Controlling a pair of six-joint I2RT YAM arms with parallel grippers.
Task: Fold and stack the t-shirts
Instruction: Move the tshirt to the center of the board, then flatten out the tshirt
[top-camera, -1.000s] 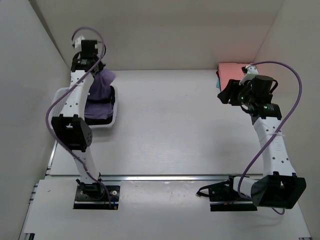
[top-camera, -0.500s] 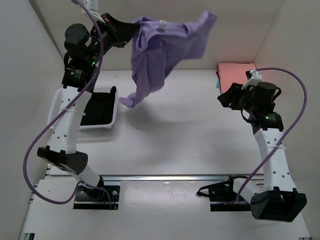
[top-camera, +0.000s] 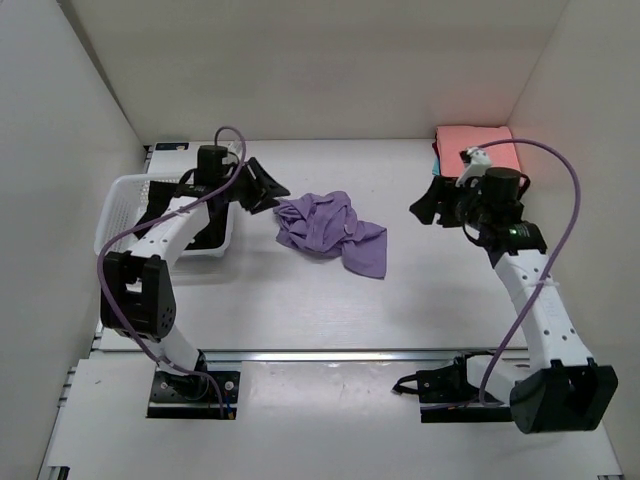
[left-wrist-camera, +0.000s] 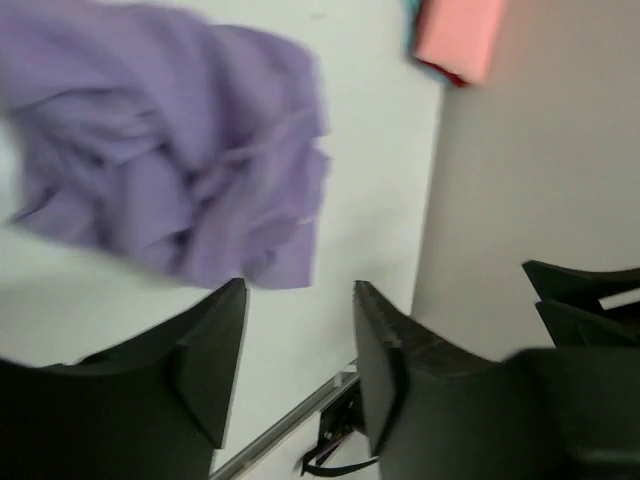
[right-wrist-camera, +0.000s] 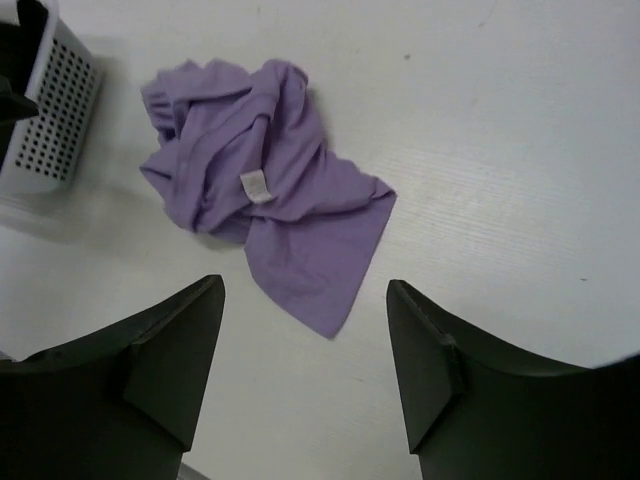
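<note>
Top external view: the crumpled lilac t-shirt (top-camera: 330, 232) lies on the bench (top-camera: 420, 300) between the hands, long axis running far-left to near-right. Jaws parted and empty, the left hand (top-camera: 270, 190) sits just beside its far-left end; the right hand (top-camera: 425, 205), wide and empty, stands farther off.

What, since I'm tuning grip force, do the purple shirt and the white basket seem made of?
The purple shirt looks like soft matte knit cloth, probably cotton jersey: it lies crumpled in limp folds with a sewn label showing. The white basket looks like rigid, smooth moulded plastic: a wall of regular holes.
</note>
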